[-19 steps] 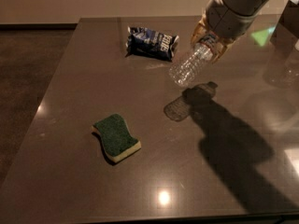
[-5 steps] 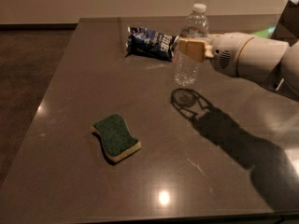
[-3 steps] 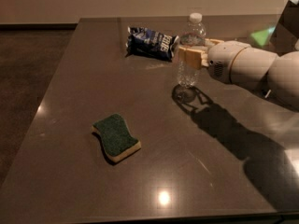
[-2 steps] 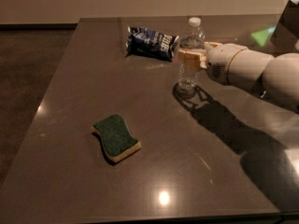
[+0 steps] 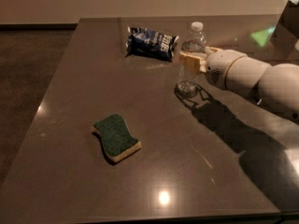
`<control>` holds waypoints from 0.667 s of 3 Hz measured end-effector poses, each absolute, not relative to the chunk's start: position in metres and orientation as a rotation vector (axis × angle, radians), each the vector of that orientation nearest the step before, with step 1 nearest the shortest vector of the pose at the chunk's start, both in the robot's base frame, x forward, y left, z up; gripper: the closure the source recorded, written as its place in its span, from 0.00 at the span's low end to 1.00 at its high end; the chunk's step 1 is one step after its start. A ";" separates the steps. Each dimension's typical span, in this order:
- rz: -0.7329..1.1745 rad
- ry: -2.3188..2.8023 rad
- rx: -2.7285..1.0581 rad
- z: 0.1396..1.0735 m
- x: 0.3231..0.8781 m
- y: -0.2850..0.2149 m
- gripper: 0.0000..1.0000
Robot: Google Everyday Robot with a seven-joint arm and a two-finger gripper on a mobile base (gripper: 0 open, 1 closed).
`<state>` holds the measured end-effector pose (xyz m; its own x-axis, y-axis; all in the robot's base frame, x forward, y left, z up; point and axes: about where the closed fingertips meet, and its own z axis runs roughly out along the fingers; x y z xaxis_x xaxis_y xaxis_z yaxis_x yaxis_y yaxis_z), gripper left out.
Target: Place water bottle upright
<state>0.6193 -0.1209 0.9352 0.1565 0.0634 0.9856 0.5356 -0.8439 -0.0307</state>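
Water bottle point(image 5: 188, 80) lower, upright, cap up, pincer point(image 5: 198, 57) around middle

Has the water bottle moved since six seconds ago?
Yes: tilted then, the water bottle now stands upright right of the snack bag, gripper opening around its middle.

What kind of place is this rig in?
Probably an office break room or kitchenette, though that's a guess. A dark table holds a kitchen sponge, a snack bag and an upright water bottle, with the gripper opening around its middle.
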 end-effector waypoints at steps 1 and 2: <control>-1.736 -0.555 -2.070 0.933 0.618 -0.122 0.45; -1.734 -0.567 -2.094 0.929 0.616 -0.121 0.14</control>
